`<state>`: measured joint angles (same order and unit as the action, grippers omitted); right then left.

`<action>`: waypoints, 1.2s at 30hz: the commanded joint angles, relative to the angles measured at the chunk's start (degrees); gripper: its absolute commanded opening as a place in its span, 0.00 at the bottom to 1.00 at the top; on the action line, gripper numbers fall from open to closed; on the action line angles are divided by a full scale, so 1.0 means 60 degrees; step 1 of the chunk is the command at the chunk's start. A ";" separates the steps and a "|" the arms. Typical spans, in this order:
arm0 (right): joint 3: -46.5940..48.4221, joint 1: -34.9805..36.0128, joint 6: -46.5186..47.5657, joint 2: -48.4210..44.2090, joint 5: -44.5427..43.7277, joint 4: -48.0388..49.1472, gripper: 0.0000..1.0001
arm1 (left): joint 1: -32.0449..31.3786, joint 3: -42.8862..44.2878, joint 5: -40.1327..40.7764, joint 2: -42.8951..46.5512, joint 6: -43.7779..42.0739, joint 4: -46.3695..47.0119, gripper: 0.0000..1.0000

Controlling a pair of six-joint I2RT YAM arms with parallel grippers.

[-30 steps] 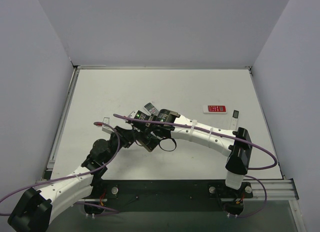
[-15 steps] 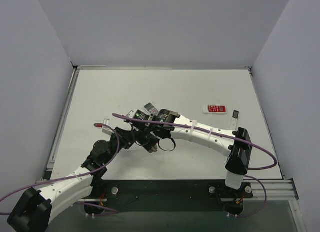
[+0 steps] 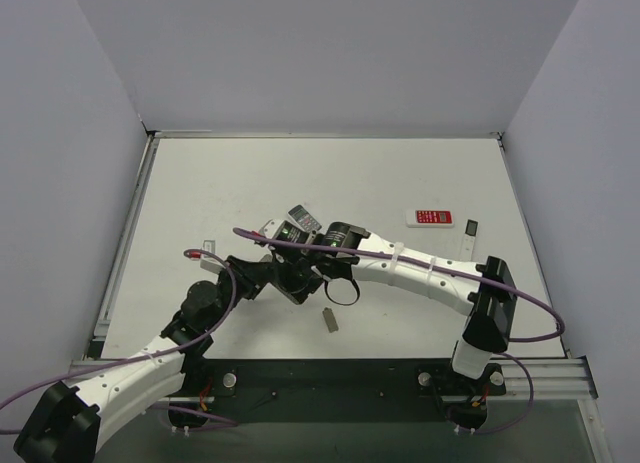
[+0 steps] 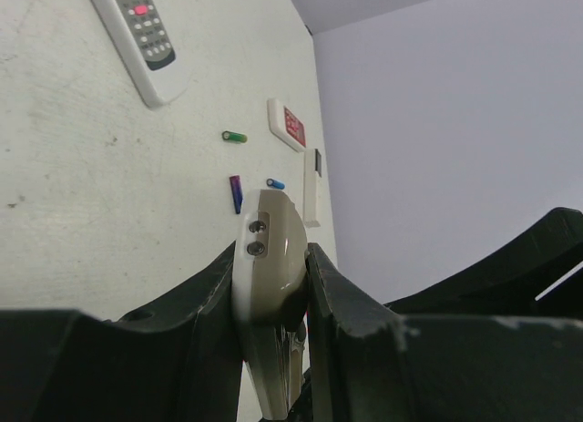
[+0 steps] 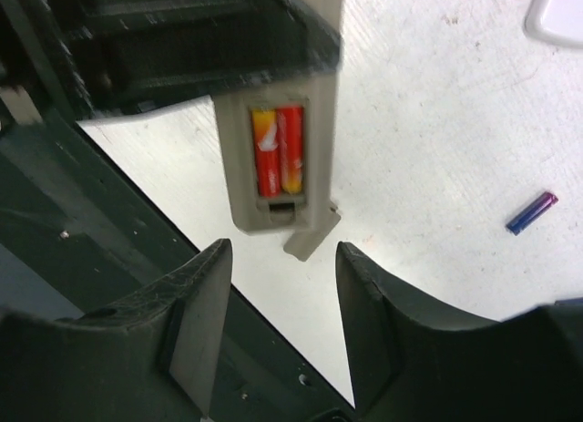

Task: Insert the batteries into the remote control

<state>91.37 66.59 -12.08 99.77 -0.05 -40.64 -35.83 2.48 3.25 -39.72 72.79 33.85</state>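
Note:
My left gripper (image 4: 271, 258) is shut on the remote control (image 4: 270, 249), holding it edge-up by its tan-grey body above the table; it shows in the top view (image 3: 276, 265) among the two grippers. In the right wrist view the remote's back (image 5: 276, 158) faces the camera with its compartment open and two red-orange batteries (image 5: 276, 150) lying inside. My right gripper (image 5: 282, 322) is open and empty just below the remote. Loose batteries lie on the table: a green one (image 4: 234, 137), a blue-red one (image 4: 237, 192) and a small blue one (image 4: 275, 183).
The small grey cover plate (image 3: 328, 320) lies on the table near the front edge, also under the remote in the right wrist view (image 5: 310, 237). A white remote with grey buttons (image 4: 137, 30), a red flat remote (image 3: 433, 217) and a white remote with dark display (image 3: 471, 238) lie further back.
The grey cover plate, earlier up at the remote between the grippers, now lies on the table nearer the front. The right arm has shifted slightly right and its gripper is empty.

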 commanded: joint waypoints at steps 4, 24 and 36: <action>-0.3181 -0.0756 0.0269 -0.1802 0.0521 0.1570 0.45 | 0.0332 0.0041 0.0367 0.0423 -0.1013 -0.0805 0.00; -0.4390 -0.0771 0.2104 0.0217 0.1665 0.2833 0.47 | 0.0538 0.0422 0.1391 0.4159 -0.2187 -0.6018 0.00; -0.5062 -0.1751 -0.0344 0.0380 -0.0957 0.2893 0.46 | 0.0552 0.0319 0.1276 0.4219 -0.2025 -0.5862 0.00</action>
<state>64.38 59.75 -7.90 104.33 2.61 -21.17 -32.88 2.44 11.07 -13.54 60.80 -4.12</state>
